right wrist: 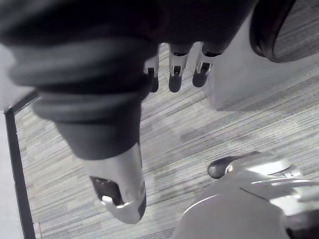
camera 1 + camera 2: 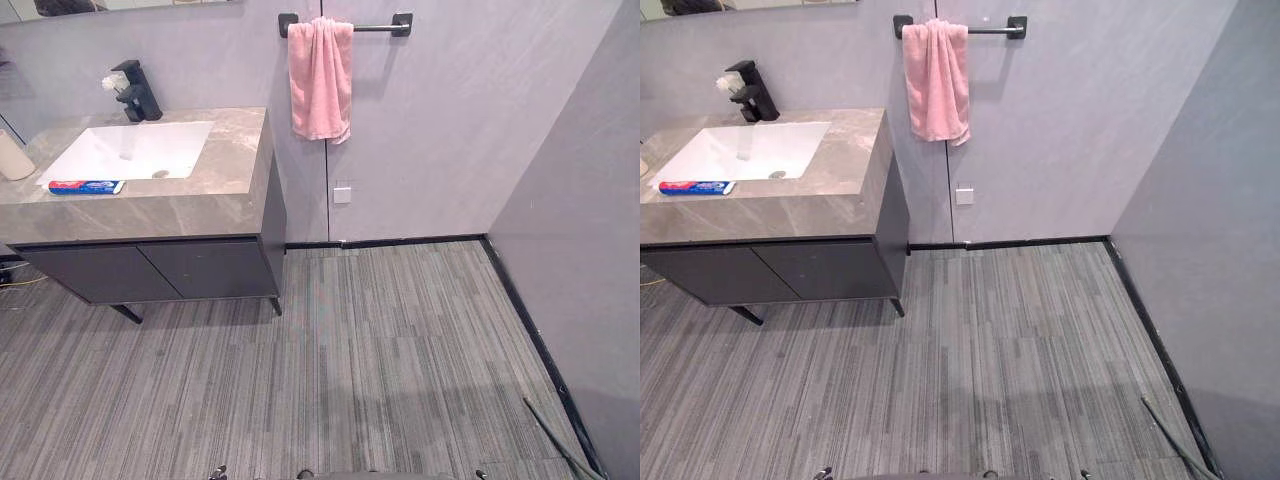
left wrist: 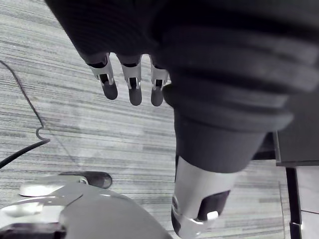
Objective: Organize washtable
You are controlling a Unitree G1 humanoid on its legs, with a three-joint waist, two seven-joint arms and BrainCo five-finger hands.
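Grey striped floor [image 2: 400,350] lies wide open before us, bounded by the right wall [image 2: 580,230]. At far left stands the stone counter [image 2: 225,195]. On it a toothpaste tube [image 2: 86,187] lies along the near edge of the white sink [image 2: 130,150]. A pink towel [image 2: 320,80] hangs just right of the counter's corner. Our left hand [image 3: 134,87] and right hand [image 1: 174,77] hang above the floor, fingers straight and released.

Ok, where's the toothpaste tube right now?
Left eye view: the toothpaste tube lies on the stone counter at the left, just in front of the white basin.
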